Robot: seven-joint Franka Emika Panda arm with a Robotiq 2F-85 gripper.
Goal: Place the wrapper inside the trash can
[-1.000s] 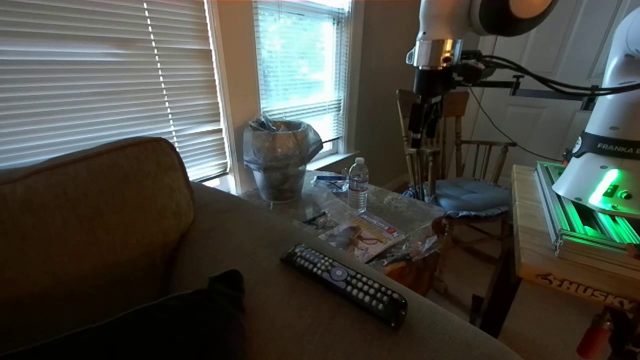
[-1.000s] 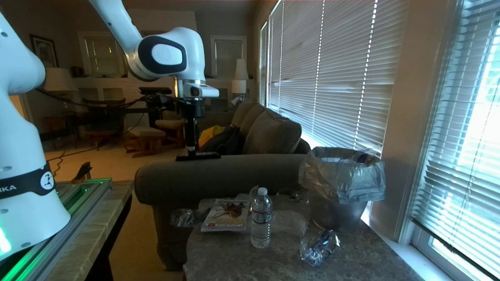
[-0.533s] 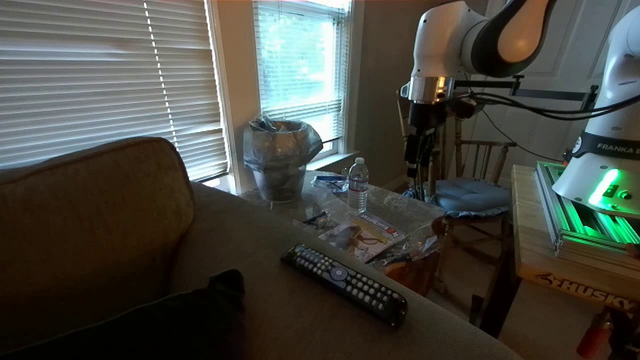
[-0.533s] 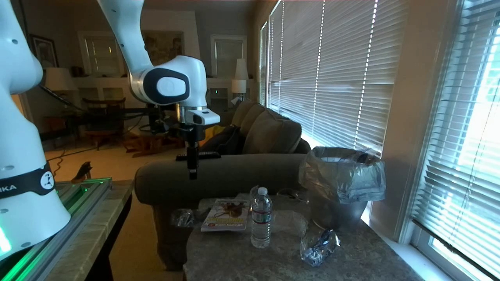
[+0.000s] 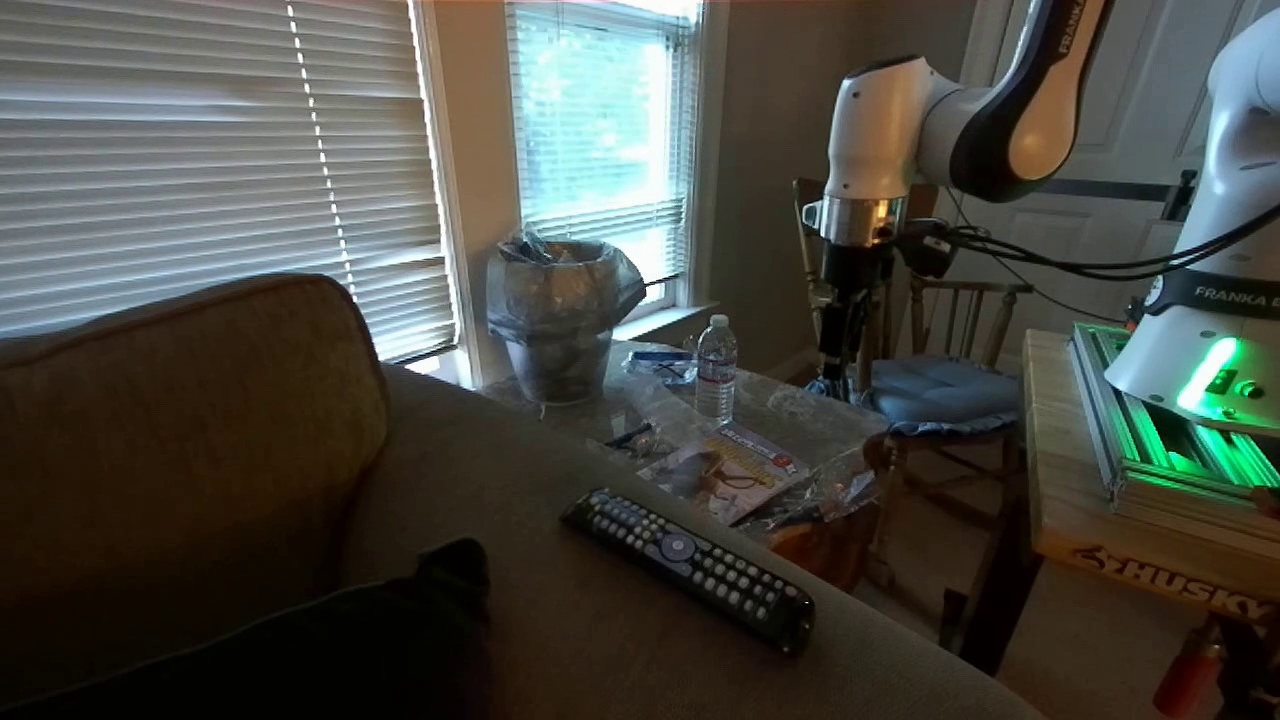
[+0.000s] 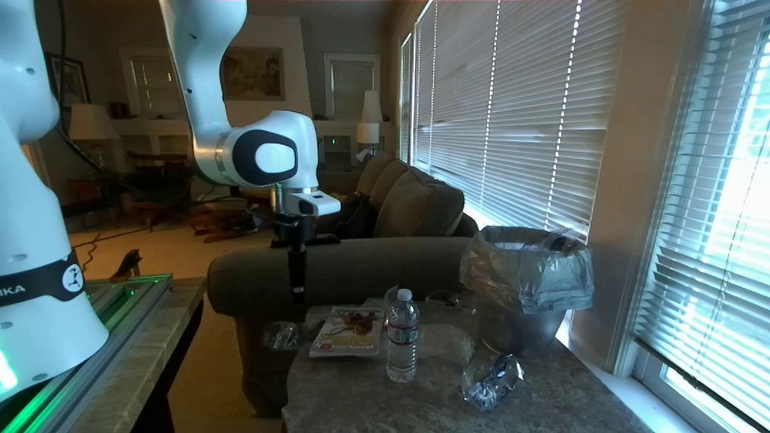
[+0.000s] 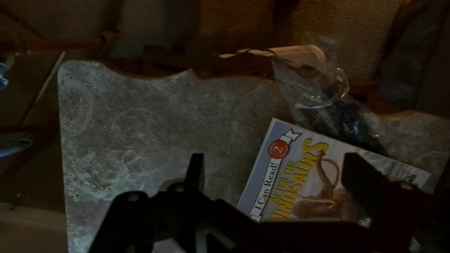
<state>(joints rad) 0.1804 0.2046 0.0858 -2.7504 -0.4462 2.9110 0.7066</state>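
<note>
My gripper hangs over the table, spread apart. Clear wrapper lies beside the book, overhanging the table edge; another shiny wrapper sits near the trash can, upright on the table in both exterior views.

Our base stands upright with a green light glowing on it. In both exterior views our forearm slopes down to a bent wrist. Below it our gripper points straight down, its two dark fingers spread wide apart.
</note>
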